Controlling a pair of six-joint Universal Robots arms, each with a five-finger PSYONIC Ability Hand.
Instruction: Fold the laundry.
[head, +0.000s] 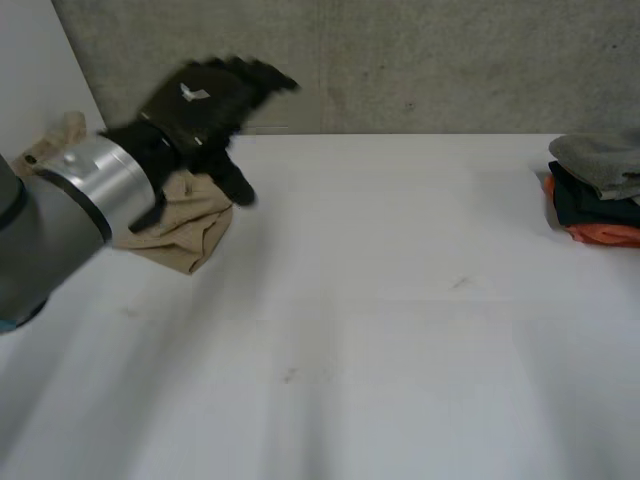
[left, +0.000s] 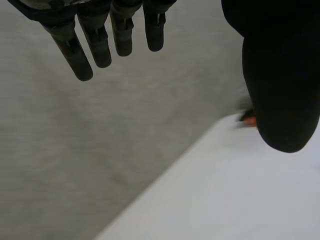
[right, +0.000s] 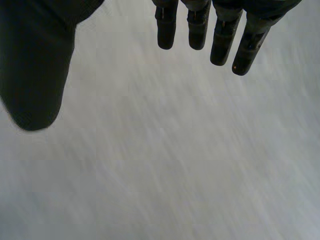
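Hovering over the far left of the desk (head: 400, 300), the left hand (head: 200, 105) holds nothing, fingers straight. The crumpled tan cloth (head: 190, 232) lies just beneath its wrist. The right hand (right: 35, 65) is equally spread and empty.

Black left hand (head: 205, 105) bears a small white mark; behind it sits a silver-grey wrist ring (head: 95, 182). Right hand (right: 35, 65) is black too.
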